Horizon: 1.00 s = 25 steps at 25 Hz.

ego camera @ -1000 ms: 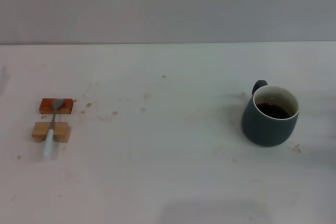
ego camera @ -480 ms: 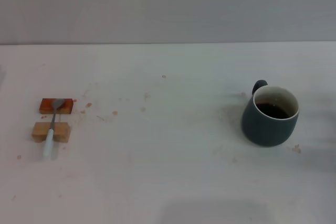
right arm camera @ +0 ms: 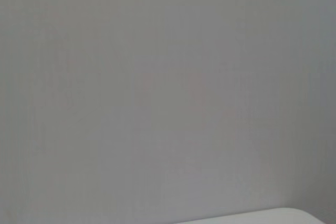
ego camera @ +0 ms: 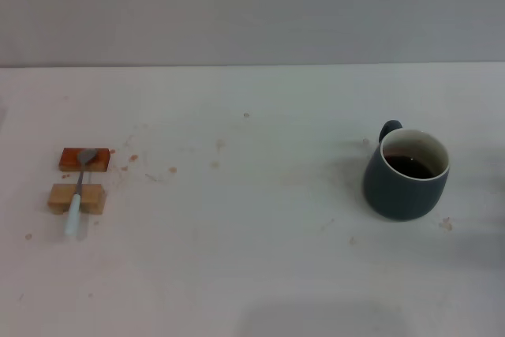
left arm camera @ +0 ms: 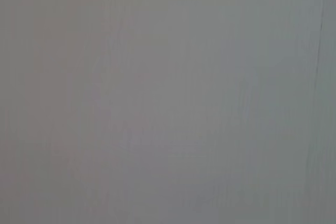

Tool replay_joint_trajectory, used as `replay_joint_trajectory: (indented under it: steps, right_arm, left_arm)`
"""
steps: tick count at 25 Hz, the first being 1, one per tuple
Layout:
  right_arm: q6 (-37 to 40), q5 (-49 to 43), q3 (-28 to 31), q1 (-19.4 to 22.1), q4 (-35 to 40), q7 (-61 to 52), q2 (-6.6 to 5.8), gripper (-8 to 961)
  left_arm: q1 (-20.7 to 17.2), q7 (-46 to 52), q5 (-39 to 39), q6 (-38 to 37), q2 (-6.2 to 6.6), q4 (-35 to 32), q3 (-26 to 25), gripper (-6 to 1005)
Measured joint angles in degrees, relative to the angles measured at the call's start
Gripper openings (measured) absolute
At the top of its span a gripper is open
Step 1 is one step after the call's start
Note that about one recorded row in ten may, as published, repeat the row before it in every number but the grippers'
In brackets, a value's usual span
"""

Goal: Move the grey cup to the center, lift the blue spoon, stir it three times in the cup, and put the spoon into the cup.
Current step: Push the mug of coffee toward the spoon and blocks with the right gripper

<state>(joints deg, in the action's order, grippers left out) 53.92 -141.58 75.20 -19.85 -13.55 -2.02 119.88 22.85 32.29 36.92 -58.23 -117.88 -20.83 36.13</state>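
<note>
The grey cup [ego camera: 405, 175] stands on the right side of the white table, its handle turned to the far side and dark liquid inside its cream rim. At the left lies the blue spoon [ego camera: 78, 189], its silver bowl resting on a reddish-brown block [ego camera: 84, 159] and its pale handle across a tan block [ego camera: 76, 198], pointing toward me. Neither gripper shows in the head view. Both wrist views show only a plain grey surface, with a white edge [right arm camera: 247, 217] in the right wrist view.
Small brown specks and stains [ego camera: 171, 169] dot the white table [ego camera: 252, 258] between the blocks and the cup. A grey wall [ego camera: 252, 5] rises behind the table's far edge.
A faint shadow at the table's far left edge has faded away. The cup, spoon and blocks have not moved.
</note>
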Motion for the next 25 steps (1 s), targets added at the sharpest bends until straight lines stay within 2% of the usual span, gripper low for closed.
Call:
replay_joint_trajectory:
  steps: [4,8,14,18,25]
  right_arm:
    - [0.46,-0.01,-1.49,0.21,-0.71,-0.01,0.0,502]
    - [0.29,-0.02,-3.52,0.94,-2.05,-0.01,0.0,336]
    - [-0.54,-0.02,-10.65,1.81,-3.95,-2.14,0.0,82]
    - [-1.03,-0.02,-12.87,1.83,-4.07,-4.28,0.0,19]
    - [-3.88,-0.02,-17.03,1.36,-5.72,-5.67,0.01,19]
  left_arm:
    - [0.0,0.01,0.0,0.04,0.0,0.0,-0.01,841]
    - [0.0,0.02,0.0,0.06,-0.01,0.0,-0.01,840]
    - [0.39,0.22,-0.06,0.18,-0.07,-0.62,-0.01,840]
    - [0.58,0.67,-0.2,0.17,-0.07,-0.68,-0.01,840]
    - [0.85,0.75,-0.8,0.17,-0.01,-1.6,-0.01,840]
